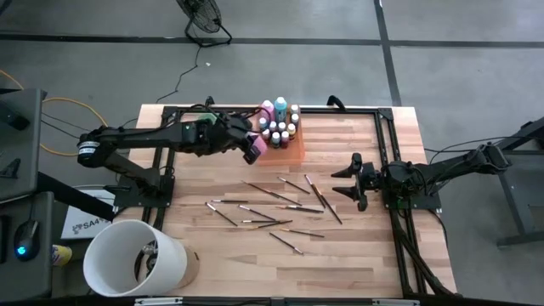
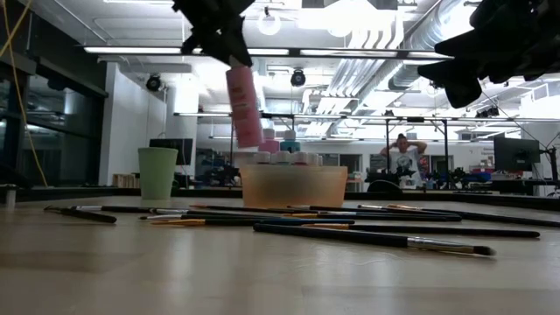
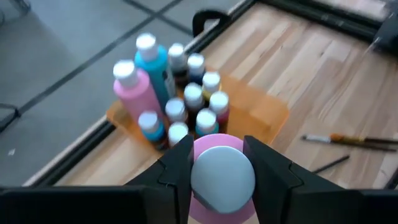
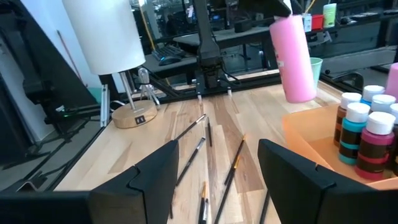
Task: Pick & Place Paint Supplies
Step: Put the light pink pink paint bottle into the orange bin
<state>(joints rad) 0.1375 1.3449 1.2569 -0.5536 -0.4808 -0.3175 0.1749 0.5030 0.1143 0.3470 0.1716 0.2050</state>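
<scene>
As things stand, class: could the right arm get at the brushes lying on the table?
Probably yes. The right gripper is open and empty, hovering just beside the scattered brushes, with nothing between them. The left gripper holds the pink bottle by the tray.

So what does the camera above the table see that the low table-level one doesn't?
Only the high view shows the big white bucket. Only the low view shows a person far behind. Both show the left gripper holding a pink bottle above the orange tray, plus scattered brushes.
</scene>
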